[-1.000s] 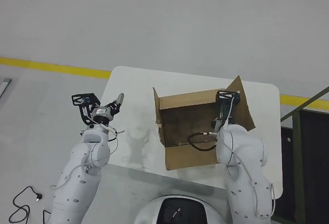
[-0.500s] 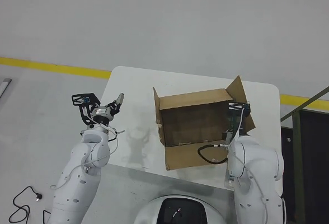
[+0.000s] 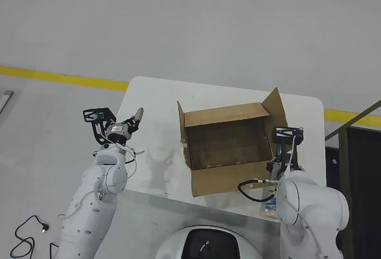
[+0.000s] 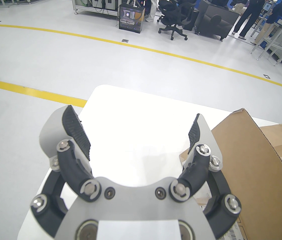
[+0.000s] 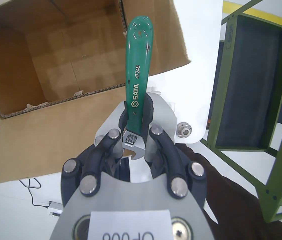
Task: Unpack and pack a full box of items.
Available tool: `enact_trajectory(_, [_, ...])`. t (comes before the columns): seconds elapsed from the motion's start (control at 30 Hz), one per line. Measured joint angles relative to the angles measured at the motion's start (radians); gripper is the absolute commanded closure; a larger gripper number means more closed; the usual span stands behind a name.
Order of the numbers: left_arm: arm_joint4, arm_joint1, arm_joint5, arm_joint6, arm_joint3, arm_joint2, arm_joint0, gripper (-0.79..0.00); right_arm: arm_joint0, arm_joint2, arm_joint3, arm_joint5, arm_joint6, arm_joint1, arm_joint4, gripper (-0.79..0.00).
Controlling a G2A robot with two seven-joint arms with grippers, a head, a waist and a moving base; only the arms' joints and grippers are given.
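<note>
1. The box (image 3: 224, 116) stands open with its flaps up, at the centre of the top view, on the bench (image 3: 155, 110).
2. The right end effector (image 5: 136, 116) is clamped on a wrench (image 5: 139, 58) near its head, with the green handle pointing away. In the top view it hangs just right of the box.
3. The left end effector (image 4: 133, 126) is spread wide and holds nothing, above the bench's left part.
4. Likely step: unpacking. The wrench is outside the box and not yet set down.
5. The next move calls for lowering it onto the bench right of the box, clear of the raised flap, then releasing.
</note>
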State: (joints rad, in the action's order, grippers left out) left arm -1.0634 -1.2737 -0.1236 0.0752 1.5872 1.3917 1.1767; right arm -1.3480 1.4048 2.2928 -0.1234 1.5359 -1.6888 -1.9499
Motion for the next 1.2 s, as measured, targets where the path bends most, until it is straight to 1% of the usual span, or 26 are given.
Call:
enact_trajectory(0.2, [0.000,0.000,0.000,0.000,0.000,0.000,0.000,-0.785,0.008,0.022,0.052,0.005,0.000,-0.011,0.003,0.000])
enact_trajectory(0.43, [0.000,0.000,0.000,0.000,0.000,0.000,0.000,-0.785,0.018,0.096,0.057,0.012,0.000,-0.023,-0.014,0.000])
enact_trajectory(0.7, [0.000,0.000,0.000,0.000,0.000,0.000,0.000,-0.785,0.005,0.180,0.057,0.086,0.000,-0.036,-0.012,0.000])
enact_trajectory(0.8, [0.000,0.000,0.000,0.000,0.000,0.000,0.000,-0.785,0.004,0.186,0.057,0.114,0.000,-0.040,-0.002,0.000])
enact_trajectory(1.2, [0.000,0.000,0.000,0.000,0.000,0.000,0.000,-0.785,0.004,0.186,0.057,0.113,0.000,-0.039,-0.002,0.000])
